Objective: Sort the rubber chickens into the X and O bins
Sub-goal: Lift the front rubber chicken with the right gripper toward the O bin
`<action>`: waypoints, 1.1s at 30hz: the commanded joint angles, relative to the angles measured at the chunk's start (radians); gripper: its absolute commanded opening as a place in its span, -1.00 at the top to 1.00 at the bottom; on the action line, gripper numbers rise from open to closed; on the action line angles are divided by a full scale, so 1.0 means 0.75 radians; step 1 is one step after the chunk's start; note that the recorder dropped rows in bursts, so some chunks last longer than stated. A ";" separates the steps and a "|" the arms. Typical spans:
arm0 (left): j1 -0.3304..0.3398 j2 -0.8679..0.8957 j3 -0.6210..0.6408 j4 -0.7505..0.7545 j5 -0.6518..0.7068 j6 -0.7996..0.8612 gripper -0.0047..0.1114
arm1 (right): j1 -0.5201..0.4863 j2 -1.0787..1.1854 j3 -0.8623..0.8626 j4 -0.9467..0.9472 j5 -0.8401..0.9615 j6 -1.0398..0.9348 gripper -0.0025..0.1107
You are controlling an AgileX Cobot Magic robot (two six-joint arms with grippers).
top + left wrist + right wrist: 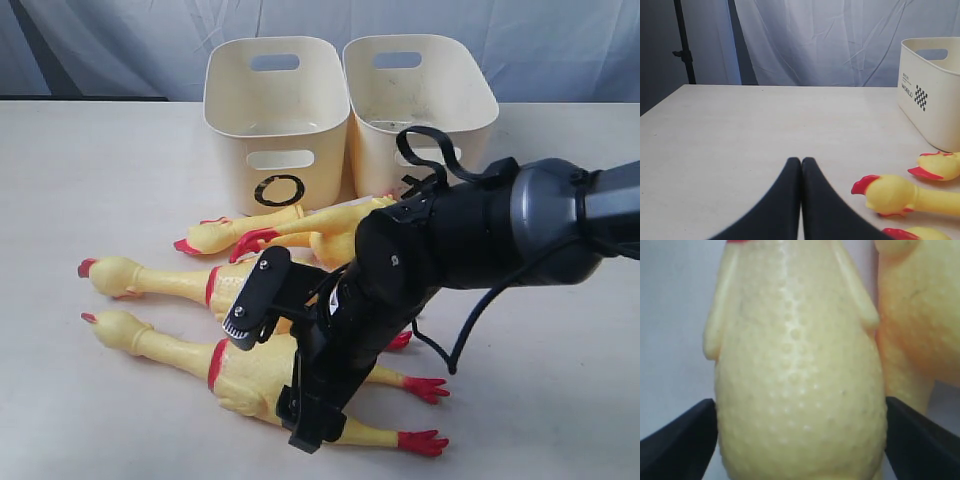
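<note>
Four yellow rubber chickens lie on the table in front of the bins. The front large chicken [235, 372] has my right gripper [280, 365] down over its body. In the right wrist view its bumpy body [800, 370] fills the gap between the fingers [685, 440], which stand wide open at its sides. A second large chicken [160, 282] lies behind it. Two smaller chickens [225, 236] [335, 222] lie by the O bin [228, 150]. The other bin [372, 150] stands beside it, its mark hidden by my arm. My left gripper [801, 161] is shut and empty over bare table.
The right arm [500, 225] and its cable cross in front of the right-hand bin. In the left wrist view a bin [935, 110] and chicken heads [890, 192] sit off to one side. A pale curtain hangs behind the table.
</note>
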 commanded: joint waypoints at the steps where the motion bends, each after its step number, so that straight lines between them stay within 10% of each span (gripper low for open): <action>1: -0.002 -0.007 -0.003 -0.003 -0.009 -0.005 0.92 | 0.000 0.046 0.003 0.021 0.021 0.006 -0.48; 6: -0.002 -0.007 -0.003 -0.003 -0.009 -0.005 0.92 | 0.000 0.070 0.003 0.039 0.068 0.022 -0.37; 16: -0.002 -0.007 -0.003 -0.003 -0.009 -0.005 0.92 | 0.000 0.076 0.003 0.039 0.228 0.022 0.97; 33: -0.002 -0.007 -0.003 -0.003 -0.009 -0.005 0.92 | 0.000 -0.127 0.003 0.161 0.371 0.022 0.97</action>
